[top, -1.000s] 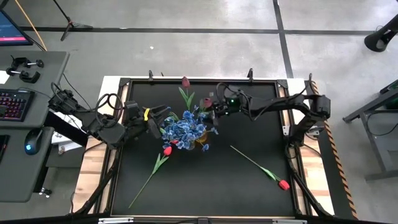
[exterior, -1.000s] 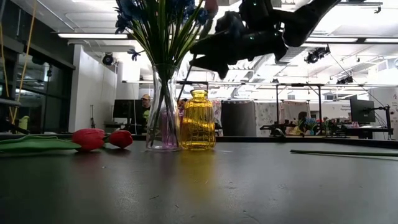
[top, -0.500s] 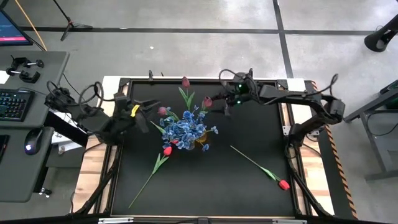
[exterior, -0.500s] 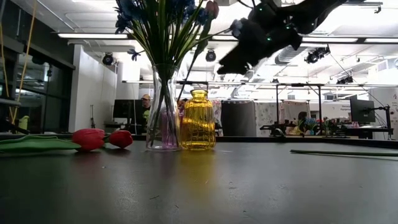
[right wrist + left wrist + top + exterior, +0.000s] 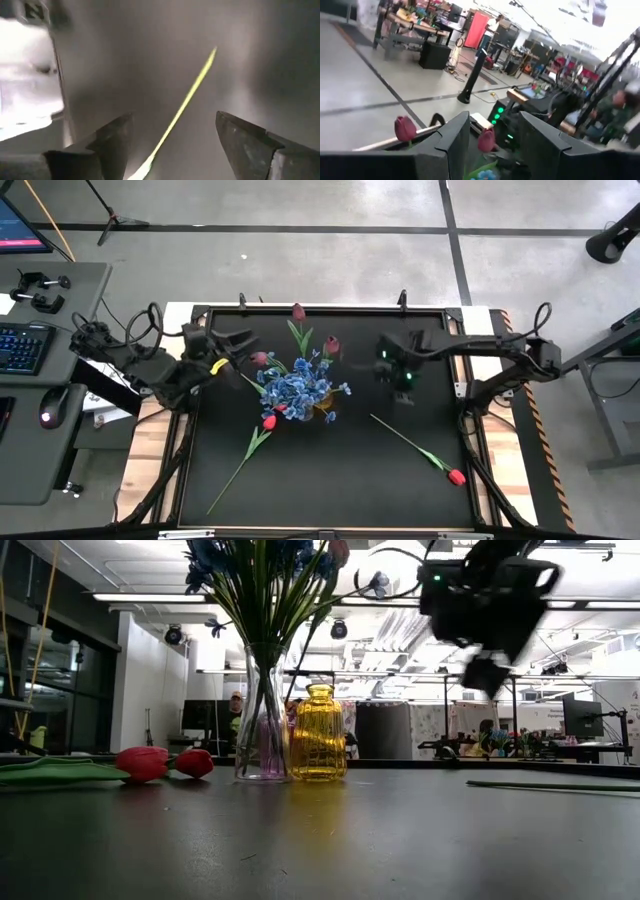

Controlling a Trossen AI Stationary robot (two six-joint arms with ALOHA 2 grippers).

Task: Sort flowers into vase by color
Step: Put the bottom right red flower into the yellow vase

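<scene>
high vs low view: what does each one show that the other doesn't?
Only the high view: the red tulip lying alone on the black table near the right front corner, the dark maroon tulip at the far edge, and the left gripper with open fingers.

Only the low view: the clear glass vase and the yellow ribbed glass bottle as separate vessels, plus the room behind.

Both: the bunch of small blue blossoms, the right gripper, open and empty.

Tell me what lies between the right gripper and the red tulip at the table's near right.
In the high view, only bare black tabletop and that tulip's own green stem lie between it and the open right gripper.
</scene>
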